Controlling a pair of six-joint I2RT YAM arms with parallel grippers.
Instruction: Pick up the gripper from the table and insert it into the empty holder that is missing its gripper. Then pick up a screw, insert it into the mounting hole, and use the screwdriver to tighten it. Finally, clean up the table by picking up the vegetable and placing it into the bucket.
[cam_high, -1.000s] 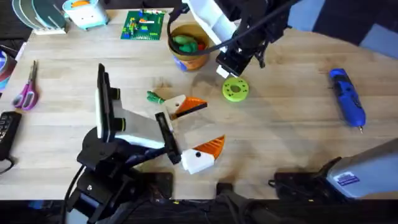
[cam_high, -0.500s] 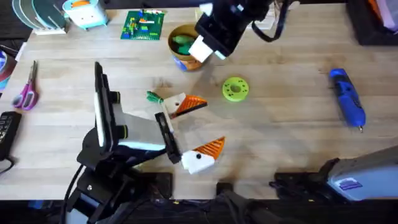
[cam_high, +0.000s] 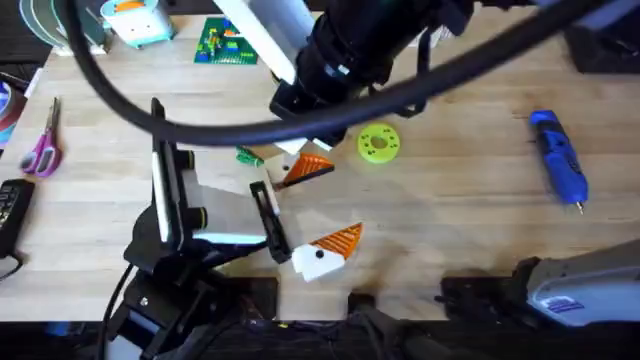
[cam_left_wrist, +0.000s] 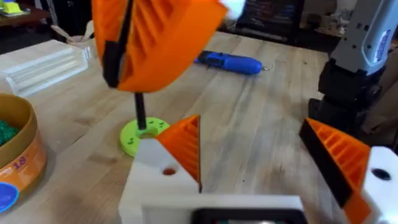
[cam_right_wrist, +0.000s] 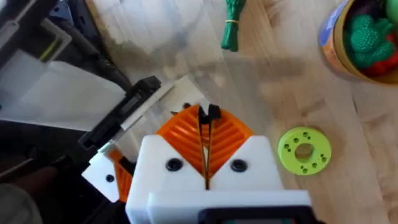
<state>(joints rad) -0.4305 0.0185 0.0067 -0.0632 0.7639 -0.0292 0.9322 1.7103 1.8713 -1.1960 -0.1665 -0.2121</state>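
Near the counter's middle, the right pincer (cam_right_wrist: 205, 118), pinching a black screw (cam_left_wrist: 139, 111) that hangs upright, hovers just over the spread left pincer (cam_left_wrist: 249, 124), whose holder (cam_left_wrist: 155, 193) shows its hole (cam_left_wrist: 168, 171) close below the screw.

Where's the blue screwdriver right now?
In the overhead view the screwdriver lies on the table's far right, apart from everything, well right of the green disc.
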